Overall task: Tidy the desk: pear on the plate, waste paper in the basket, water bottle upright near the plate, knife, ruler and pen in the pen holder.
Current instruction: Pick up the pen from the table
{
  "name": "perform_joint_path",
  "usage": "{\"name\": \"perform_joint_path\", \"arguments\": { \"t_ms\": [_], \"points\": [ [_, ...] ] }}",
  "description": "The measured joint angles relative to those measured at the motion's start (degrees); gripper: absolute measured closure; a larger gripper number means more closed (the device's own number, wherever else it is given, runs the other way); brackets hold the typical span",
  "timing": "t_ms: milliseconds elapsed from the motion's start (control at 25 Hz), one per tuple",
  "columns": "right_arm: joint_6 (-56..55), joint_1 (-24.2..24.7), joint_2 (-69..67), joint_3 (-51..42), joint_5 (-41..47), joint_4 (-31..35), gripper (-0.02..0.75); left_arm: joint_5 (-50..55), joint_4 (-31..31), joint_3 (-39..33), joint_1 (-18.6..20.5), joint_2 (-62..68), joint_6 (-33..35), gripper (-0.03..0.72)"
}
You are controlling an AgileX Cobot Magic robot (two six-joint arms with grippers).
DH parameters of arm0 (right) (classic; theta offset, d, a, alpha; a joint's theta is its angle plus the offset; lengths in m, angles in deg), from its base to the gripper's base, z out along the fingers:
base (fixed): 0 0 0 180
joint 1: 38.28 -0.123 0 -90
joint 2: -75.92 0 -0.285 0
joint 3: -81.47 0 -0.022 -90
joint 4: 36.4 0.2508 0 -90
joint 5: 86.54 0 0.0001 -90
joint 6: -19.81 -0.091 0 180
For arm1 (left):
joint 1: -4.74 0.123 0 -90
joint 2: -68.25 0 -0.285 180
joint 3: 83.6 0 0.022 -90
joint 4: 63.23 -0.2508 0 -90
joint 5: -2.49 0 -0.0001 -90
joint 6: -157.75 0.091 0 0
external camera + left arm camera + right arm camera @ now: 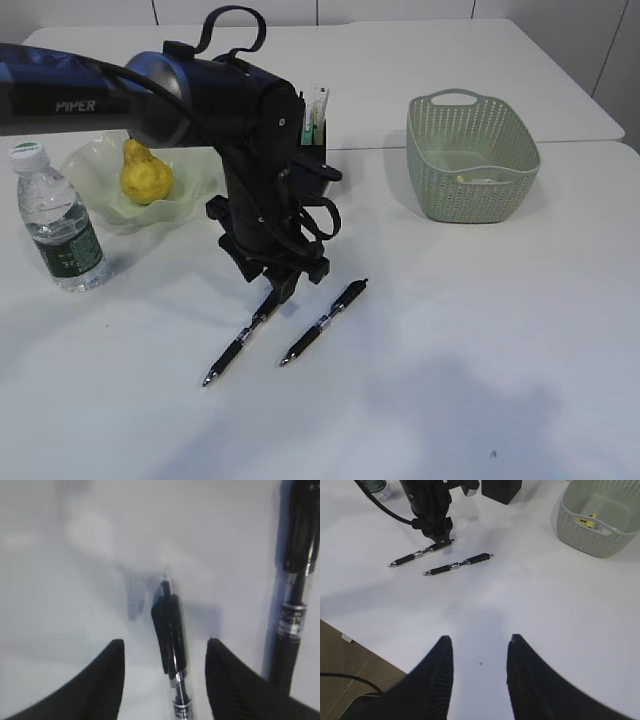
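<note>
Two black pens lie side by side on the white desk (480, 350). My left gripper (270, 300) points down over the left pen (235, 352), open, with a finger on either side of the pen's (170, 640) clip end and neither touching it. The other pen (297, 580) lies just to its right. The right gripper (479, 642) hangs open and empty above bare desk. The pear (146, 172) sits on the plate (95, 175). The water bottle (58, 225) stands upright beside the plate. Slim things stick out of the pen holder (320, 135). No ruler shows, and I cannot make out the knife.
The basket (470, 155) stands at the back right with pale and yellow scraps (592, 522) on its floor. The left arm (250, 130) leans across the middle of the desk and hides most of the pen holder. The desk's near edge (350, 630) is close behind the right gripper.
</note>
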Motion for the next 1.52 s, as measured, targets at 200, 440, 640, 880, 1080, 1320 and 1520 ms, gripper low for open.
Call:
{"name": "perform_joint_path", "arguments": {
  "t_ms": [200,440,640,880,1080,1320,1520],
  "points": [
    [0.0,0.0,0.0,0.0,0.0,0.0,0.439,1.68,-0.11,0.0,0.0,2.14,0.0,0.325],
    [0.0,0.0,0.0,0.0,0.0,0.0,0.438,1.68,-0.11,0.0,0.0,2.35,0.0,0.332],
    [0.0,0.0,0.0,0.0,0.0,0.0,0.439,1.34,-0.19,0.0,0.0,2.35,0.0,0.336],
    [0.0,0.0,0.0,0.0,0.0,0.0,0.437,0.46,-0.19,0.0,0.0,2.63,0.0,0.343],
    [0.11,0.0,0.0,0.0,0.0,0.0,0.438,0.42,-0.19,0.14,0.0,3.39,0.0,0.345],
    [0.11,0.0,0.0,0.0,0.0,0.0,0.437,0.33,-0.19,0.14,0.0,3.39,0.0,0.349],
    [0.11,0.0,0.0,0.0,0.0,0.0,0.438,0.33,-0.19,0.14,0.0,3.39,0.0,0.422]
  ]
}}
